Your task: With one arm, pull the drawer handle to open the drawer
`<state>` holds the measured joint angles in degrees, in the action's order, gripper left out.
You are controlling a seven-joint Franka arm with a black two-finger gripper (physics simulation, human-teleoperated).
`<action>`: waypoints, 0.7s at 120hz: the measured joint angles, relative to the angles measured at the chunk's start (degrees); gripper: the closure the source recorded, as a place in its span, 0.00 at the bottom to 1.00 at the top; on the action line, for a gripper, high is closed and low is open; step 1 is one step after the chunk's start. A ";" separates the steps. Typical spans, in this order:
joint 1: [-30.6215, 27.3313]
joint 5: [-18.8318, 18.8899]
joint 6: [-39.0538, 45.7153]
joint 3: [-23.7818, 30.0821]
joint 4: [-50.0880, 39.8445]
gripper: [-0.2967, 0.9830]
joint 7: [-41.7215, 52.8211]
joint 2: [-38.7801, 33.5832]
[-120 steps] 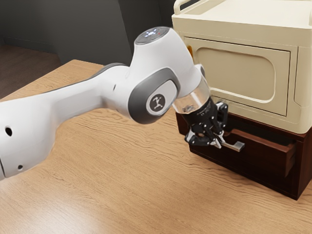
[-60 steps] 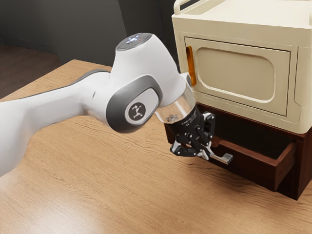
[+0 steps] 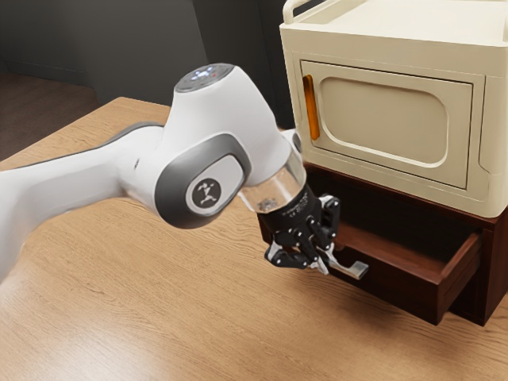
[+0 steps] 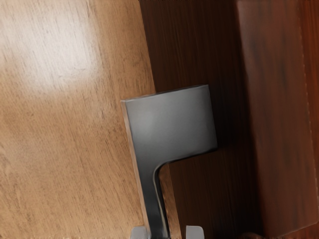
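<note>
The smooth white arm [image 3: 91, 184] has a grey-banded joint, round dark badge [image 3: 209, 195], glossy pale collar [image 3: 274, 189] and black hand [image 3: 327, 265].

Pale wood-grained table [image 3: 182, 317] catching soft white light [image 3: 87, 353]; behind it, a dark grey wall [image 3: 143, 48] and dark brown floor [image 3: 40, 115]. A boxy cream cabinet [image 3: 397, 49] stands at the exterior view's right.

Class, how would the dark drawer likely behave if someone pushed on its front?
The drawer would probably slide inward, as it stands partly out of its brown cabinet. Its straight, thick-looking walls suggest stiffness, and the cabinet framing it should prevent tipping.
</note>
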<state>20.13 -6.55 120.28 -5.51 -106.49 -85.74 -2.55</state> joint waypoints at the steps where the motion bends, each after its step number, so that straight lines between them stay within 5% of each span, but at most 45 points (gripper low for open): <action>1: 0.03 0.00 -0.01 -0.02 -0.10 0.85 0.00 -0.12; 84: -1.20 0.06 0.15 1.27 -7.53 0.85 -0.28 -7.48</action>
<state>18.93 -6.49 120.43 -4.24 -114.02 -86.02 -10.04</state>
